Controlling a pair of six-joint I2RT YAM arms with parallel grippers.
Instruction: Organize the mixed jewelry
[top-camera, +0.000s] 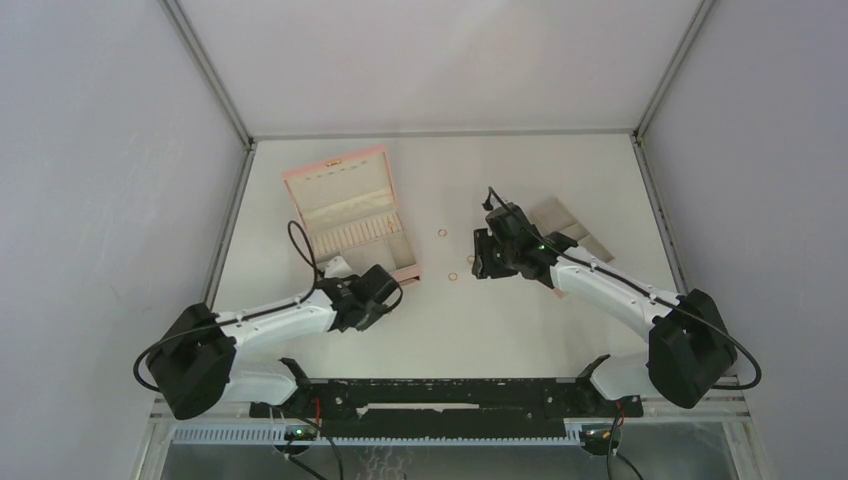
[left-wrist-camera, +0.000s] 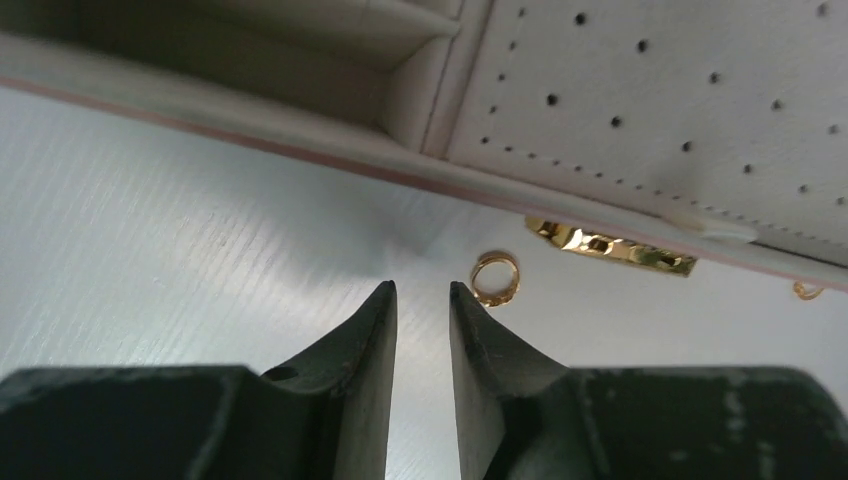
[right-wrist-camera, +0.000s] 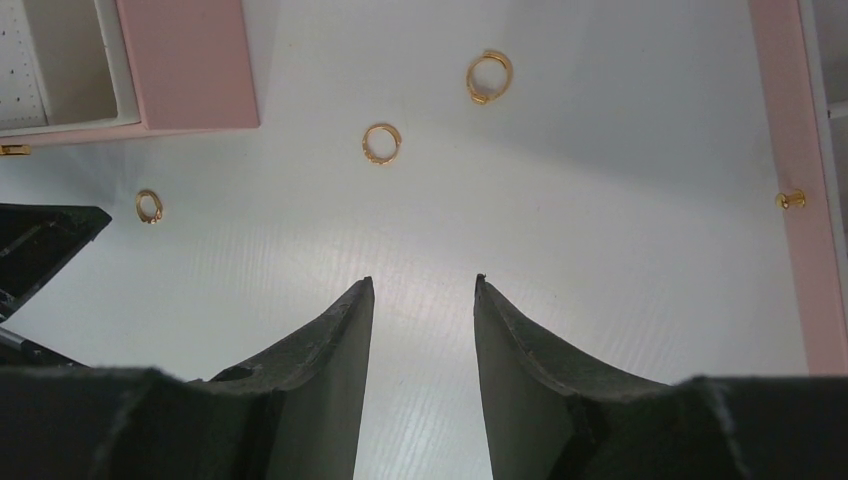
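Observation:
Three small gold-orange rings lie on the white table ahead of my right gripper (right-wrist-camera: 420, 282): one far (right-wrist-camera: 489, 76), one nearer (right-wrist-camera: 381, 143), one at the left (right-wrist-camera: 149, 206). The right gripper is open and empty, above the table. Three rings show in the top view (top-camera: 443, 234) (top-camera: 453, 276), left of the right gripper (top-camera: 478, 262). My left gripper (left-wrist-camera: 420, 290) is narrowly open and empty. A ring (left-wrist-camera: 496, 277) lies just past its right fingertip, in front of the box. Another ring (left-wrist-camera: 808, 291) shows at the right edge. The left gripper (top-camera: 393, 288) sits by the box's front right corner.
The open pink box (top-camera: 340, 165) with beige compartments stands at the back left; its front wall (left-wrist-camera: 300, 135) and gold clasp (left-wrist-camera: 610, 245) are right ahead of the left gripper. A beige tray (top-camera: 565, 222) lies behind the right gripper. A pink strip (right-wrist-camera: 800, 150) carries a small gold knob (right-wrist-camera: 790, 200).

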